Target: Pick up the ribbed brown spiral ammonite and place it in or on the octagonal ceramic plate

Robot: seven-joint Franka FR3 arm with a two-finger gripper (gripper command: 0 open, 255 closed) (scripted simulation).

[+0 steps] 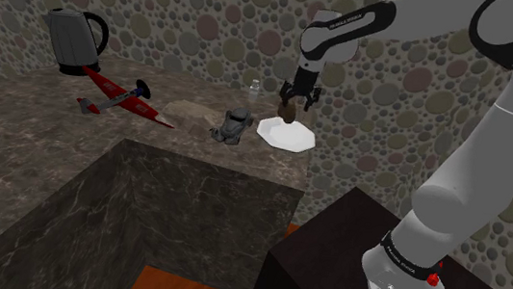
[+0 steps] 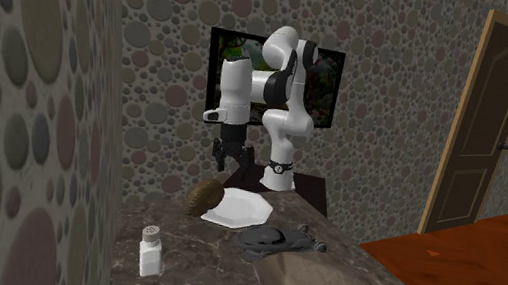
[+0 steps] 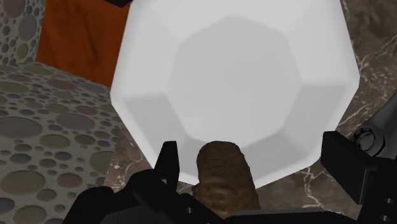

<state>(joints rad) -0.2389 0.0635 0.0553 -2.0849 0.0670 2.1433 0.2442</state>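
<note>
Progress: pick not done yet; what is left is grasping, lifting and placing on the plate | gripper [image 1: 294, 101]: wide open just above, grasping nothing | ammonite [image 3: 219, 175]: at the octagonal white plate [image 3: 146, 83] rim, perhaps partly on the desk [image 1: 35, 117] | pose: on edge, ribbed back up, long axis upright.

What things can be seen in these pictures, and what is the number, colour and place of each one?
ammonite: one, brown, ribbed, at the plate's rim, between the spread fingers
plate: one, white, octagonal, on the counter near the stand
toy car: one, grey, beside the plate
toy aeroplane: one, red, farther along the counter
kettle: one, silver with a black handle, by the wall
shaker: one, white, near the wall
door: one, brown, second exterior view's right
arm: one, white
tool: one, black, open, above the ammonite
</note>
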